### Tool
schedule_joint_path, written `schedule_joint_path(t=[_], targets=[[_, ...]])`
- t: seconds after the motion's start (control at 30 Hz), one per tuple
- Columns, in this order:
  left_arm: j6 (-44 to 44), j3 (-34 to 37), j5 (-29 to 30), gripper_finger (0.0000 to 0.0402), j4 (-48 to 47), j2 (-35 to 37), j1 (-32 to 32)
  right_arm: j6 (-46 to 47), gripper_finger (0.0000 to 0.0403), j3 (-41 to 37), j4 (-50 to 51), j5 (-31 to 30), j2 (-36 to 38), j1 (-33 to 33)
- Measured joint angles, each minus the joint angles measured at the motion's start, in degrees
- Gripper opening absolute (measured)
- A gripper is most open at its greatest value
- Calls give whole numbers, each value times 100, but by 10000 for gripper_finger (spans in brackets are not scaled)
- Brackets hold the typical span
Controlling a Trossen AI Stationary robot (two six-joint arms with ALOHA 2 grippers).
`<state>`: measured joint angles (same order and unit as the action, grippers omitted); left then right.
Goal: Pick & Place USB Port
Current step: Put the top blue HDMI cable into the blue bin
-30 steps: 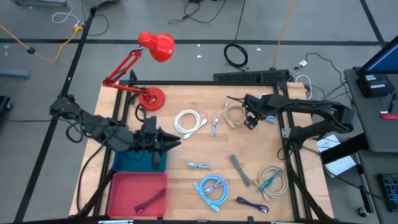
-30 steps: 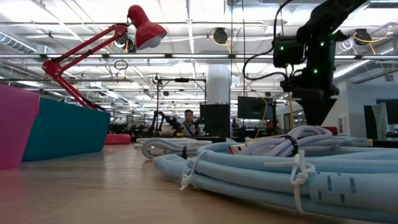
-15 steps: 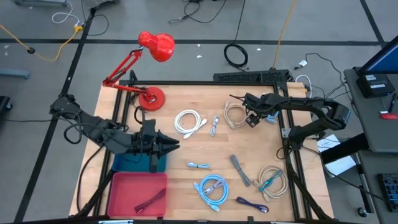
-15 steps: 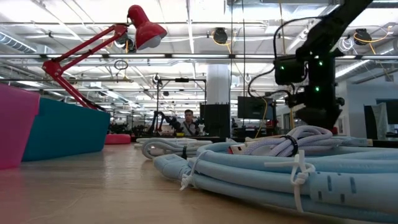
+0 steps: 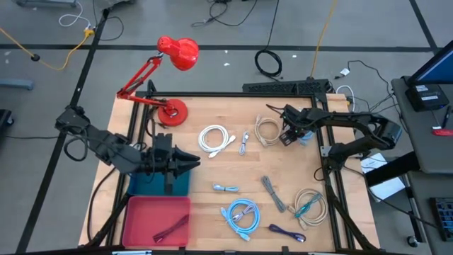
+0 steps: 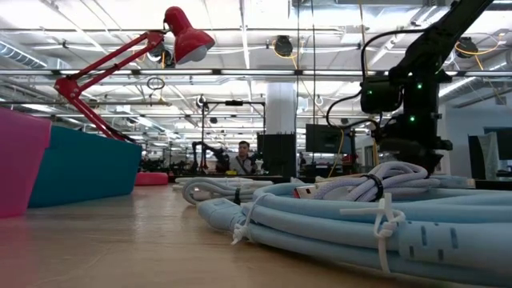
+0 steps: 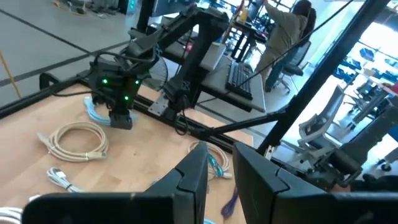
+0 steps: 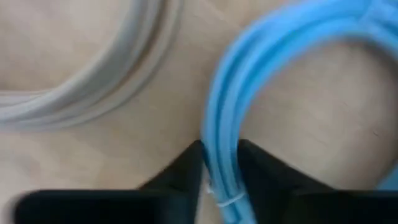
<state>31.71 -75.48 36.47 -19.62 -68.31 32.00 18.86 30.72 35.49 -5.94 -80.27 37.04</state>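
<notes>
A small blue cable coil lies on the wooden table at the far right, beside a beige coil. My right gripper points down over it and is shut on its strands; the left wrist view shows the same gripper low on the table. My left gripper hovers level above the teal bin, its fingers a narrow gap apart with nothing between them. My right gripper pinches the bundled strands at one side of the blue coil between its two fingers. The fingers come from above, pointing down, and stand across the strands. The coil lies flat on the table.
A red desk lamp stands at the far left. A red bin with a dark cable sits near the front left. White, light blue, grey, purple and beige-green cables lie about the table.
My right gripper has come down toward the table onto the blue coil, shifting slightly toward the right edge.
</notes>
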Motion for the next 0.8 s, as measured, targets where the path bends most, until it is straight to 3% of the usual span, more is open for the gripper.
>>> schedule_joint_path(t=[0.07,0.23,0.33,0.43,0.53,0.67,0.8], targets=[[-9,0,3,78,7,14,-46,-4,32,-3,-21,99,51,-4],[-13,0,2,78,14,17,-82,278,32,172,312,125,540,-187],[-58,0,-1,78,16,17,-78,535,31,437,812,306,1139,-453],[-127,0,6,78,14,18,-83,993,30,939,506,388,1911,-698],[-179,0,6,78,-7,17,-134,1446,30,1272,-266,734,2638,-996],[-150,0,231,78,-229,17,-219,2097,30,1427,-2678,1109,3436,-1408],[54,0,1520,78,-1222,50,-253,2767,30,1429,-4907,1467,3744,-1778]])
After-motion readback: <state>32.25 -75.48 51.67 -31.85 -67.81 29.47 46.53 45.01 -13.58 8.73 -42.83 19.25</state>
